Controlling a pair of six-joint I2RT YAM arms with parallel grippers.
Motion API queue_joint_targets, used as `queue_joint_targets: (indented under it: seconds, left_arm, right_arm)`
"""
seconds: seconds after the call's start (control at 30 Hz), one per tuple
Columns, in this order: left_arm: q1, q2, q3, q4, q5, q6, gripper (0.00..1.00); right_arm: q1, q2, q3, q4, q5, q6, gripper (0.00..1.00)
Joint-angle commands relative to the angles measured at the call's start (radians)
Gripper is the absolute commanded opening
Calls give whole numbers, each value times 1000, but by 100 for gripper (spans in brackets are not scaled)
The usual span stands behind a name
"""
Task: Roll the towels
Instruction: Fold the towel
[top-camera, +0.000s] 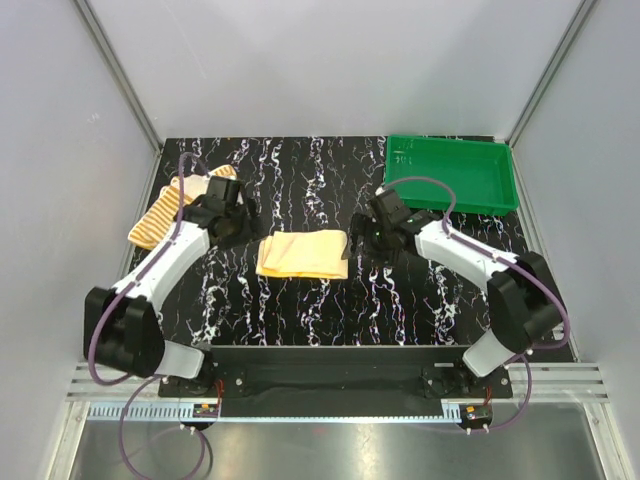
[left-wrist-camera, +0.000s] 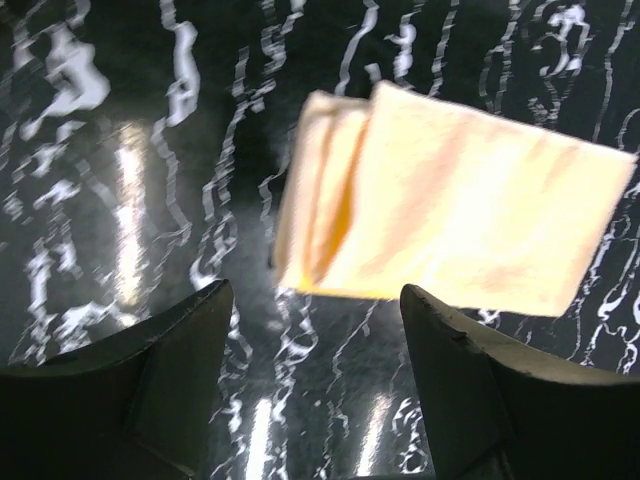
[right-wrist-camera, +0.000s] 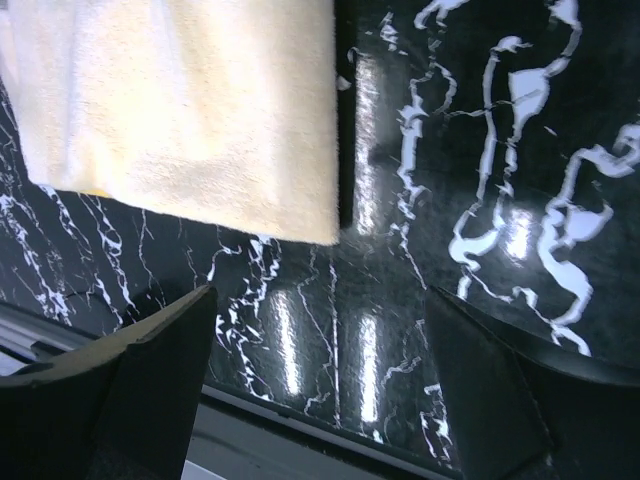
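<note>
A plain yellow towel lies folded flat in the middle of the black marbled table; it also fills the upper part of the left wrist view and the upper left of the right wrist view. A striped orange-and-cream towel lies at the far left, partly under the left arm. My left gripper hovers just left of the yellow towel, open, nothing between its fingers. On the towel's right side my right gripper is open and empty.
A green plastic tray sits at the back right corner. Grey walls close in the table on three sides. The table's near edge shows below the right gripper.
</note>
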Motion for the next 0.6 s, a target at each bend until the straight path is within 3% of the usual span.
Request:
queue_joint_targets:
  seconds: [0.0,0.23,0.57]
  left_arm:
    - [-33,105,95,74,-17,5,72]
    - [-67,316,176,88,-22,11,65]
    - [-93,390,161,135,-19,-3,51]
  right_arm:
    - [3,27,8,159,-119,-10,90]
    - [-4,128,13,201,-190,1,89]
    - [-39,163,-6,200,-211,-30,89]
